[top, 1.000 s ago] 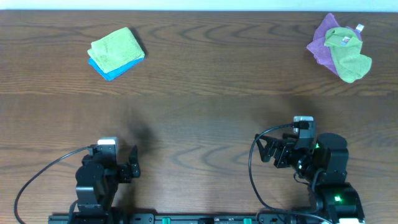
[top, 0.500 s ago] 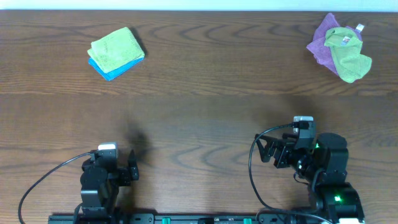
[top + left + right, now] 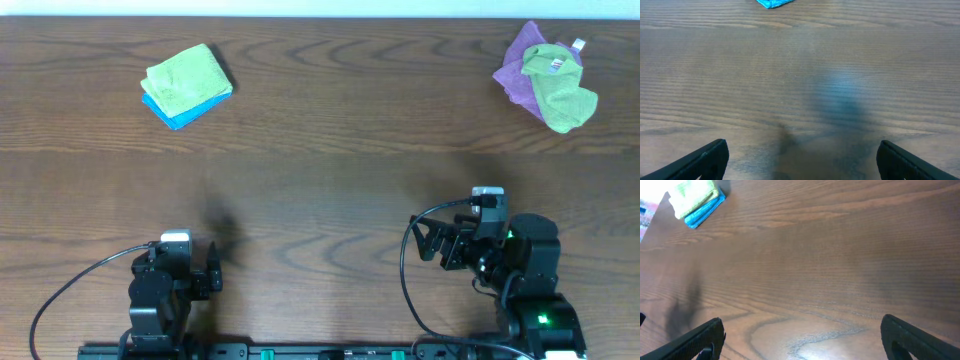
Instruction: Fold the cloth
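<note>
The lime-green cloth (image 3: 186,73) lies folded into a small square at the far left of the table, on top of a bright blue cloth (image 3: 186,109). It also shows in the right wrist view (image 3: 692,192), at the top left corner. My left gripper (image 3: 212,272) is open and empty at the near left edge, far from the cloth. My right gripper (image 3: 425,240) is open and empty at the near right. In the left wrist view my gripper (image 3: 802,155) hangs over bare wood, with only a sliver of the blue cloth (image 3: 774,3) at the top.
An olive-green cloth (image 3: 562,90) is bunched with a purple cloth (image 3: 518,62) at the far right corner. The brown wooden table (image 3: 330,150) spans the whole view. Black cables loop beside both arm bases at the near edge.
My left arm has drawn back a little toward the near edge. The right arm and the cloths have not moved.
</note>
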Tool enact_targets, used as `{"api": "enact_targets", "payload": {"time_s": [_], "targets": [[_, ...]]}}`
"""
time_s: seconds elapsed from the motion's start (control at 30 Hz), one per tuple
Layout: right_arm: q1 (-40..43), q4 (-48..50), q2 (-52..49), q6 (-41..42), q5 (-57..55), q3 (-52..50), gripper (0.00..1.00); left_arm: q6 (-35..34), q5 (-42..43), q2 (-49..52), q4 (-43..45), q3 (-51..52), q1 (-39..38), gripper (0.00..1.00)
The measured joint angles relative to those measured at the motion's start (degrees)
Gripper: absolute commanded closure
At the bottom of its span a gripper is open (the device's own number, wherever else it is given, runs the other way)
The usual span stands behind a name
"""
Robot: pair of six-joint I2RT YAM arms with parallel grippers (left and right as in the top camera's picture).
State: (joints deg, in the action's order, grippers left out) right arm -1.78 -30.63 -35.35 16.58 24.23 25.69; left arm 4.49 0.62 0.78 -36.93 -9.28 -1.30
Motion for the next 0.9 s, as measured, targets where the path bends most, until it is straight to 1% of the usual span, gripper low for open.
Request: {"api": "enact_targets", "payload": {"time_s": [0.5, 0.63, 0.73, 0.9], "targets": [[0.00, -0.22, 0.00, -0.02, -0.04, 0.00, 0.01, 0.04, 0.00, 0.00, -0.02, 0.00, 0.00, 0.05], [0.00, -2.40, 0.44, -0.02, -2.84, 0.00, 0.01, 0.04, 0.00, 0.00, -0.04, 0.00, 0.00, 0.04], [0.00, -2.93, 2.23, -1.49, -5.77, -0.63, 0.01, 0.07, 0.00, 0.00, -0.07, 0.00, 0.00, 0.05], [0.00, -2.89, 9.77, -6.97, -8.96, -5.60, 0.01, 0.04, 0.00, 0.00, -0.09, 0.00, 0.00, 0.04]]}}
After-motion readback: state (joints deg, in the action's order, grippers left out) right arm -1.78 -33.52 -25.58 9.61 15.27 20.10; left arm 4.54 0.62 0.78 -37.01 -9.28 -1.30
